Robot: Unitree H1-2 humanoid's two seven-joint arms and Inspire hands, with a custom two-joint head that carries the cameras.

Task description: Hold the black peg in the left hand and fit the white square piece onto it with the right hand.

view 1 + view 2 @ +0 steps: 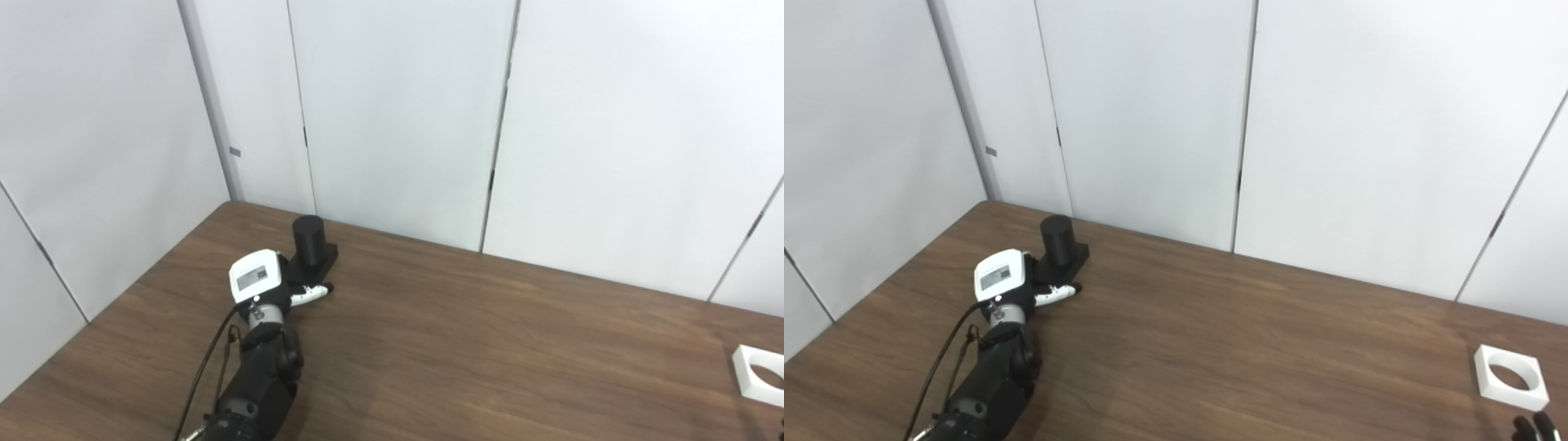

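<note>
The task looks barely begun. On the bench [1213, 343], the left hand [269, 285] reaches the black peg [311, 242], touching its base; whether its fingers grip is unclear. The white square piece [1511, 376] lies untouched, far right; the right hand [1534, 427] barely shows, its state unreadable.

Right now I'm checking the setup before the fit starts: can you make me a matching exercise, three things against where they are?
Things:
1. black peg
2. white square piece
3. left robot hand

Places:
A. near right edge of the table, lying flat
B. just in front of the peg's base
C. standing upright near the far left corner

Pairs: 1-C, 2-A, 3-B
</note>
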